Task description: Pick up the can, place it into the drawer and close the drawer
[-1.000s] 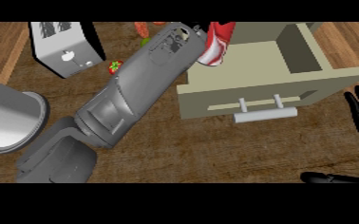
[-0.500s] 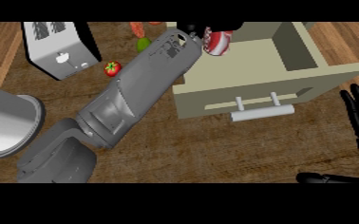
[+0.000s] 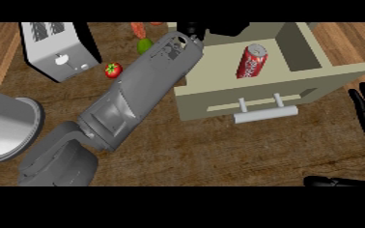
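Observation:
The red can (image 3: 251, 61) stands upright inside the open beige drawer (image 3: 214, 77), apart from both hands. The drawer's front with its grey bar handle (image 3: 265, 112) faces me. My left forearm runs up diagonally from the lower left. My left hand (image 3: 227, 28) is at the drawer's far left corner, just left of and beyond the can, open and partly cut off by the view's top. My right hand (image 3: 356, 105) rests open at the right edge, its thumb showing at the bottom right.
A silver toaster (image 3: 58, 49) stands at the back left. A tomato (image 3: 113, 70), a green fruit (image 3: 145, 45) and an orange vegetable (image 3: 137, 28) lie left of the drawer. A grey metal pot (image 3: 14, 125) sits at the left edge.
The can was held in my left hand over the drawer's left side. It has left the hand and now stands inside the drawer, and the hand has pulled away toward the far corner.

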Tool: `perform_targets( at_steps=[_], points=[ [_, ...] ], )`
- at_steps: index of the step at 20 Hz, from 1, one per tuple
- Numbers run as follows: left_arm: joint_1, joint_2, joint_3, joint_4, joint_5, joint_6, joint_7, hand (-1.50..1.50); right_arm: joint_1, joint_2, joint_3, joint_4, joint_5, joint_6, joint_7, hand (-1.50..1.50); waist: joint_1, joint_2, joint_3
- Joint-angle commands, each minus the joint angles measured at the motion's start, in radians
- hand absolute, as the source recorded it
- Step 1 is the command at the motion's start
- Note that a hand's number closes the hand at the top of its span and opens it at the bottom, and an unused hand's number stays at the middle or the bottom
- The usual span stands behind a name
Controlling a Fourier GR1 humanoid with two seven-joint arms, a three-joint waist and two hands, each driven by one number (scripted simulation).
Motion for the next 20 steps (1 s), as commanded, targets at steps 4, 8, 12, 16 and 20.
perform_targets(
  at_steps=[4,8,12,16,20],
  points=[
    [0.018,0.000,-0.009,-0.028,0.053,0.031,-0.014,-1.50,0.003,-0.045,-0.002,-0.051,0.098,0.004,-0.050,-1.50,0.006,-0.004,-0.001],
    [0.006,0.000,-0.007,-0.057,0.089,0.059,-0.011,-1.50,-0.005,-0.092,0.017,-0.083,0.190,0.020,-0.099,-1.50,0.003,-0.006,-0.001],
    [0.017,0.000,0.000,-0.084,0.129,0.052,-0.024,-1.50,0.003,-0.115,0.037,-0.061,0.294,0.015,-0.147,-1.50,0.032,-0.010,-0.001],
    [0.003,0.000,0.024,-0.064,0.150,0.047,-0.081,-1.50,-0.070,-0.131,0.108,-0.052,0.424,-0.012,-0.132,-1.50,0.054,-0.006,-0.002],
    [-0.019,0.000,0.030,-0.080,0.165,0.069,-0.062,-1.50,-0.028,-0.177,0.140,-0.052,0.575,-0.018,-0.169,-1.50,0.078,-0.020,-0.002]
  ],
)
